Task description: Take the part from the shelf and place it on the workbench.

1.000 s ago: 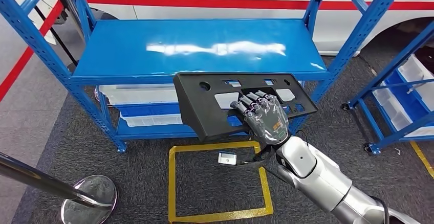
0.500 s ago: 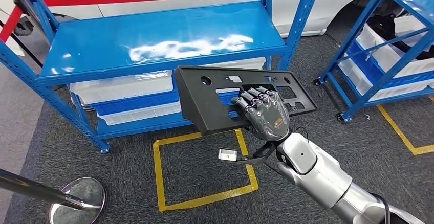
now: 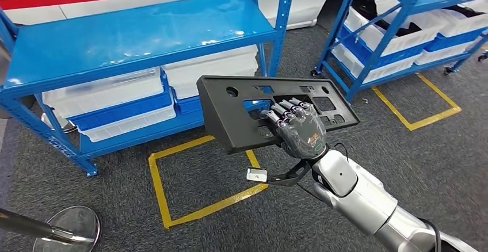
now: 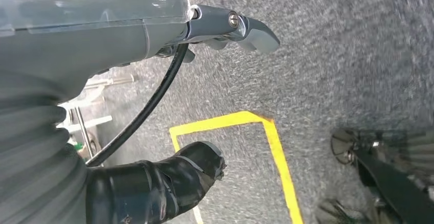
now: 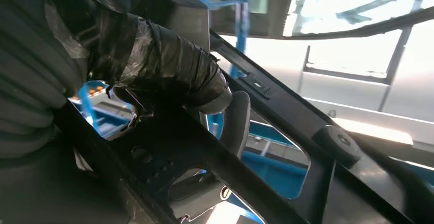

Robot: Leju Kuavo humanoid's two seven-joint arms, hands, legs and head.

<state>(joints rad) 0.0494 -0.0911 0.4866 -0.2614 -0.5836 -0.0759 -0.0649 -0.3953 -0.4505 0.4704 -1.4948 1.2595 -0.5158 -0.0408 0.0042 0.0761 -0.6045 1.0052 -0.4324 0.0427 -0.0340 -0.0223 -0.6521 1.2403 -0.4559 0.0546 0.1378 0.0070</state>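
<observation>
Out in front of the robot, clear of the blue shelf (image 3: 132, 33), the black plastic panel (image 3: 241, 111) rides level in the right hand (image 3: 299, 128), fingers (image 3: 286, 114) curled over its near edge and through a cutout, thumb underneath per the right wrist view. Vs 1 s ago the whole scene has slid left, w/ a second rack (image 3: 397, 27) now in view: camera turned, not the shelf, while grip and panel look unchanged. So pickup's done, robot's turning away; workbench not seen yet. Left hand (image 4: 153, 183) hangs over the carpet, fingers apart, holding nothing.
</observation>
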